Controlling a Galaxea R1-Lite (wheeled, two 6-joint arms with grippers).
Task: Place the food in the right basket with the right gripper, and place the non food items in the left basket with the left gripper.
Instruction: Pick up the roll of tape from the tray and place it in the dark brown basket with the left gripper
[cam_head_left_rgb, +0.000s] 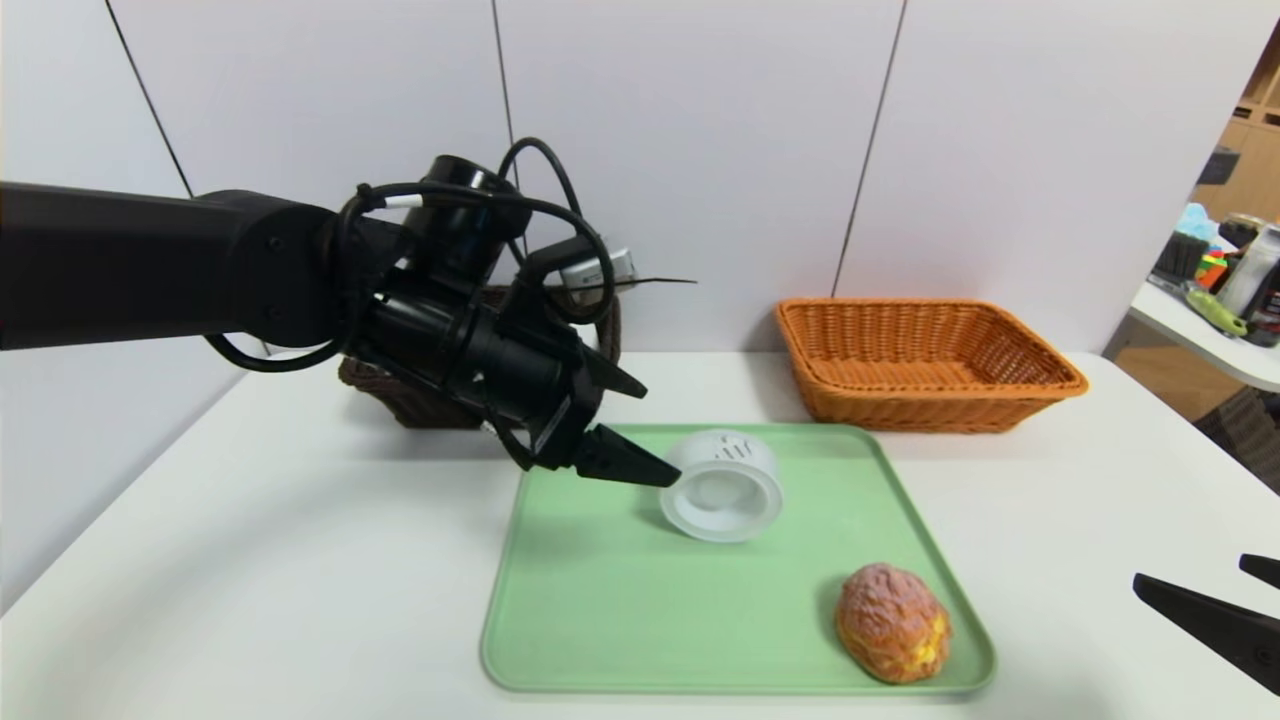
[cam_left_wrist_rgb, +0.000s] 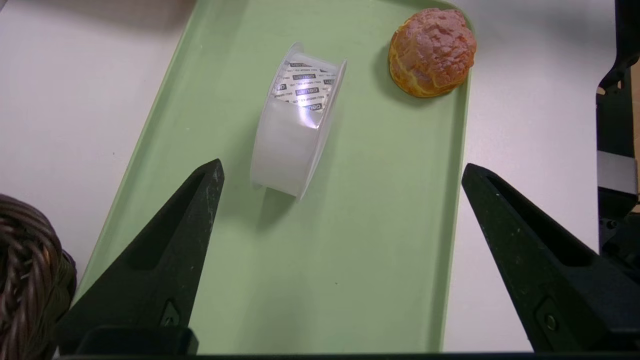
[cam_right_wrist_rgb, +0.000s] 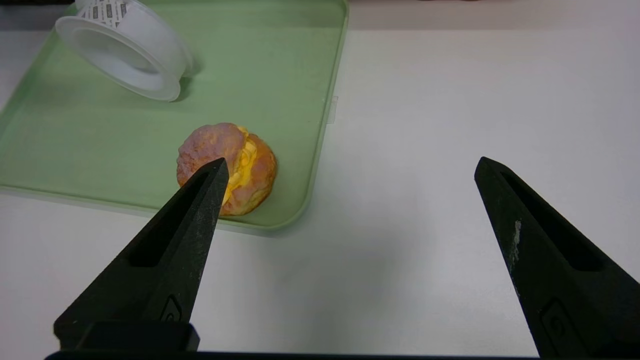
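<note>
On the white counter we have a green tray in front of the orange right basket and the dark left basket. Our left end effector, fingers spread wide, hovers beside the tape roll, apparently lining up a grasp. The right end effector, also apart, waits off the tray near the cream puff.

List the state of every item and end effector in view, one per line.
Left end effector: open, above the tray near the tape.
Right end effector: open, off the tray's right side.
Tape roll: on the tray, tilted on edge.
Cream puff: on the tray.
Orange basket: empty.
</note>
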